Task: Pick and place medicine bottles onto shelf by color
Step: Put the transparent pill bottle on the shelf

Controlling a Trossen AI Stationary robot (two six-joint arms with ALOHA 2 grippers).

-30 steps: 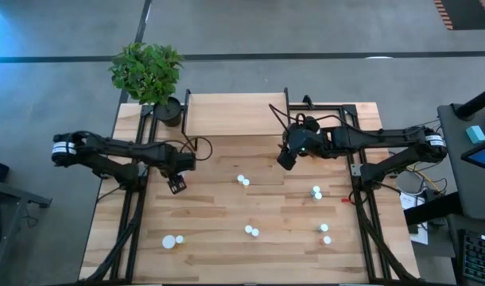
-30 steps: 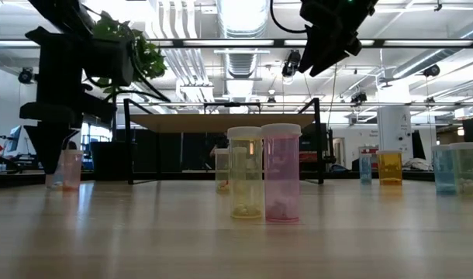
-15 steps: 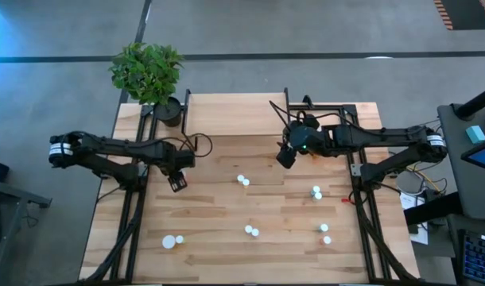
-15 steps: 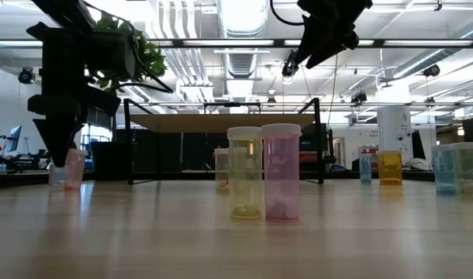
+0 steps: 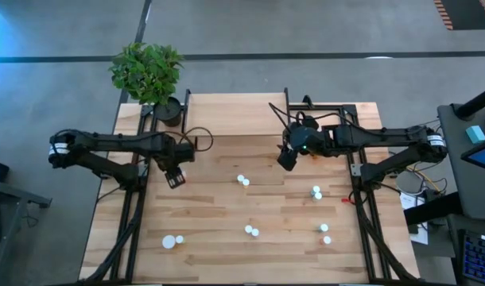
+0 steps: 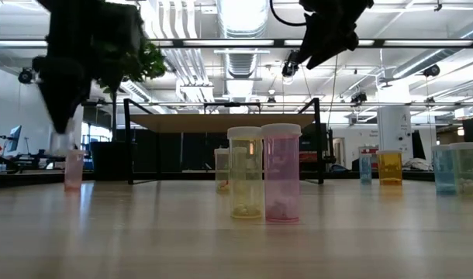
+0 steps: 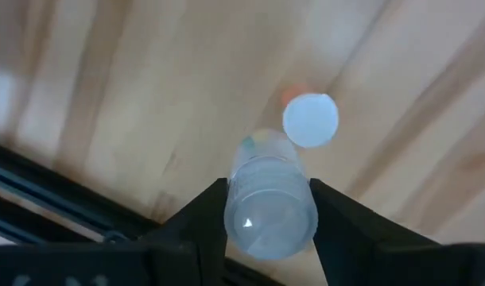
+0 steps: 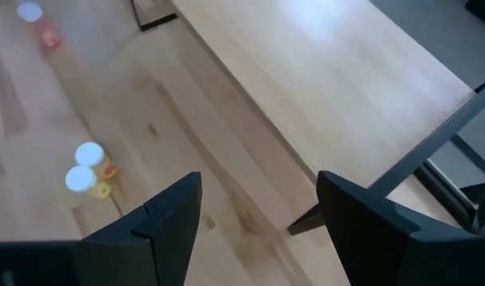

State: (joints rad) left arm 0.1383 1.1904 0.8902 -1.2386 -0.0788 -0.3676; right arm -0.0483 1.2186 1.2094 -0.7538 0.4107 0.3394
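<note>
My left gripper (image 5: 175, 176) hangs over the table's left part, shut on a clear white-capped medicine bottle (image 7: 268, 208). Just beneath it a pink bottle (image 7: 310, 119) stands on its base on the table (image 6: 74, 170). My right gripper (image 5: 286, 159) is open and hovers above the table just in front of the shelf (image 5: 234, 114), a light-wood board on black legs. Its fingers frame bare table top. Other bottles stand in pairs on the table: yellow and pink (image 6: 264, 172), and a pair at mid-table (image 5: 242, 181). My left gripper pinches the clear bottle between its two fingers (image 7: 215, 214) at the cap end (image 7: 266, 226), one finger on each side. The fingers come from above, pointing down. The bottle is lifted clear of the table and hangs about upright below the fingers (image 6: 63, 144).
More bottle pairs stand at the right (image 5: 316, 192), near right (image 5: 325, 233), near middle (image 5: 251, 230) and near left (image 5: 172, 240). A potted plant (image 5: 147, 71) stands at the far left corner. Black frame rails (image 5: 131, 214) run along both table sides.
My left gripper has risen and moved slightly toward the far edge, lifting the clear bottle off the table. The pink bottle that stood beside it has stayed in place. My right gripper has kept almost still.
</note>
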